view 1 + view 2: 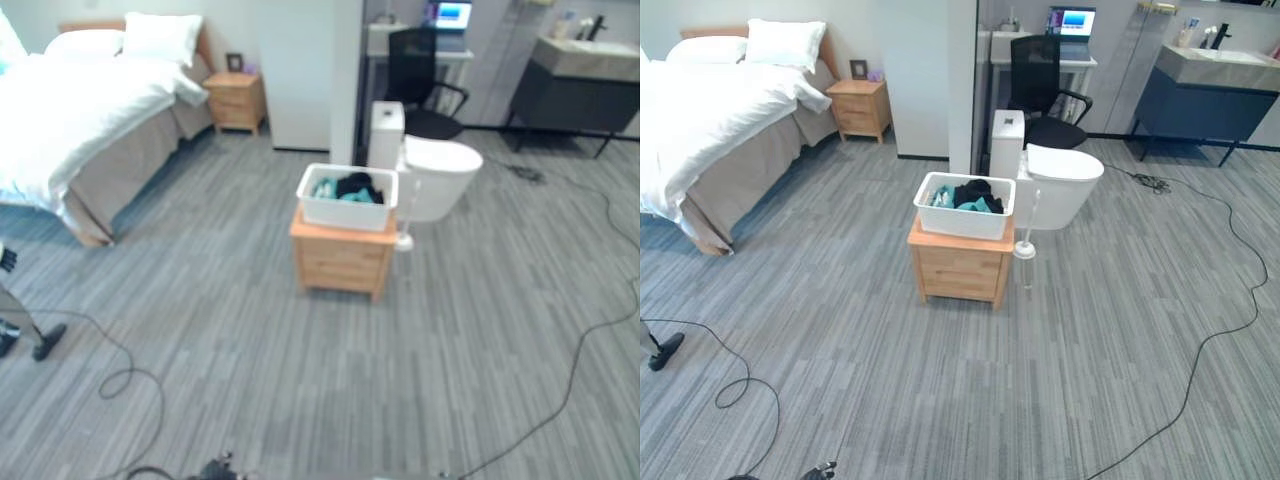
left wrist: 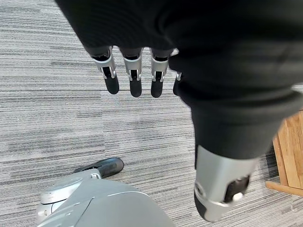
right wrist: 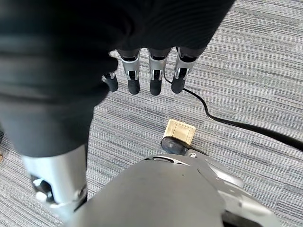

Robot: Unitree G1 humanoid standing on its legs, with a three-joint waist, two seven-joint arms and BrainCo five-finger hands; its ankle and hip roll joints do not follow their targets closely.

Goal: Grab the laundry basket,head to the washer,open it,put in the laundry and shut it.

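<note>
I'm well short of the basket (image 1: 964, 206) on its stand (image 1: 960, 265); both hands, left hand (image 2: 135, 78) and right hand (image 3: 151, 75), hang slack-fingered, empty; a lopsided grab could tip the clothes (image 1: 975, 194) out.

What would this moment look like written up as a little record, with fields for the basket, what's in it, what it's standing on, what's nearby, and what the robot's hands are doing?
basket: white laundry basket, upright
contents: dark and teal clothes heaped inside
support: small wooden cabinet on the grey floor
nearby: white toilet just behind it, toilet brush beside the cabinet, bed off to the left
left hand: open, fingers straight, pointing down over the floor, holding nothing
right hand: open, fingers straight, also empty
task progress: basket not yet grabbed
</note>
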